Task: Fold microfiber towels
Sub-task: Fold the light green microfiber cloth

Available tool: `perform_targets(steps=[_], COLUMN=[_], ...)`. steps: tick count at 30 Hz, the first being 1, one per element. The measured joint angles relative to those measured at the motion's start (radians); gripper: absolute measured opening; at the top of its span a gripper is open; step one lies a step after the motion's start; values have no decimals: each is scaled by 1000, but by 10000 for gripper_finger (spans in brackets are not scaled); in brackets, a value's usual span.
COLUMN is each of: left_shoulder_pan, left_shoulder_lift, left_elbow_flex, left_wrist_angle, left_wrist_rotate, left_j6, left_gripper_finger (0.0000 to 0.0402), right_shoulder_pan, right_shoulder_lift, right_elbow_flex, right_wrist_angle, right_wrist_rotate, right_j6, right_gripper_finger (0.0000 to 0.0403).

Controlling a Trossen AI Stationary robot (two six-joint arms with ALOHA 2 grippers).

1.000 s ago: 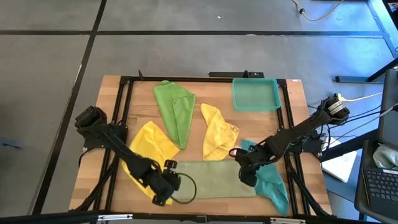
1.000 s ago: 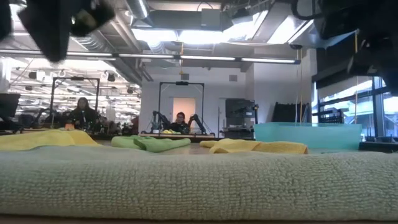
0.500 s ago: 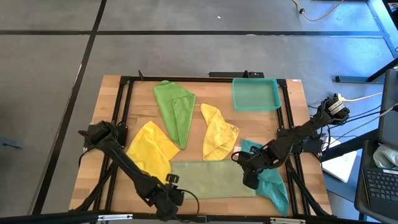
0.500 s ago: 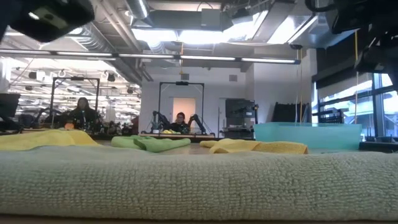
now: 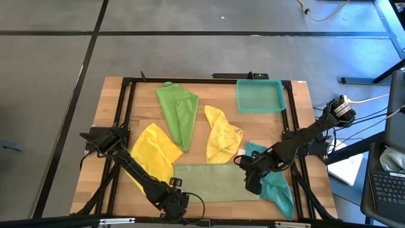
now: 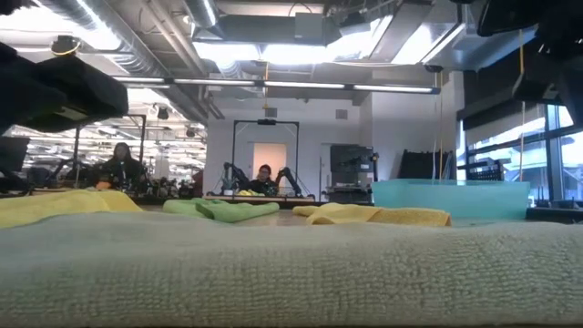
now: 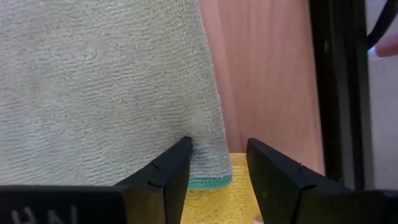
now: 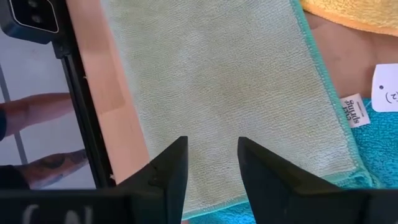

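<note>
Ceiling lights [image 6: 301, 50] glared at the low view's top; its foreground olive towel [image 6: 291, 273] was blurred; overhead lighting was even, with soft shadows.

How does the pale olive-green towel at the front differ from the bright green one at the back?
The pale olive-green microfiber towel lies flat as a long rectangle, while the bright green microfiber towel is bunched into a rumpled wedge. Both grippers hover at the olive towel's ends; none is near the green one. Both are soft cloths on the wooden table.

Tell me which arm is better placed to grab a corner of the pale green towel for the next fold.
Probably the left. Its fingers stand open astride the pale green towel's near corner, above a yellow towel. The right gripper, also open, hovers over the towel's right end near the teal towel.
</note>
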Motion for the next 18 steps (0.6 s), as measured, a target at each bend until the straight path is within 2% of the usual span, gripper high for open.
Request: perform_targets(steps=[7,13,18], left_shoulder_pan=[18,55,81], left_shoulder_lift=[-2,-3,-6], left_elbow_flex=[-1,-1,6], left_wrist_angle=[1,1,-7], left_wrist_rotate=[-16,17,56], left_j6=[-12,-33,-50], left_gripper_finger=[151,150,116], right_shoulder_pan=[0,0,0], right_shoulder_lift=[0,0,0], right_elbow_flex=[0,0,0], right_wrist_angle=[14,124,149], right_wrist_rotate=[-3,-2,22], right_j6=[1,-5,-2], right_gripper_finger=[142,142,142])
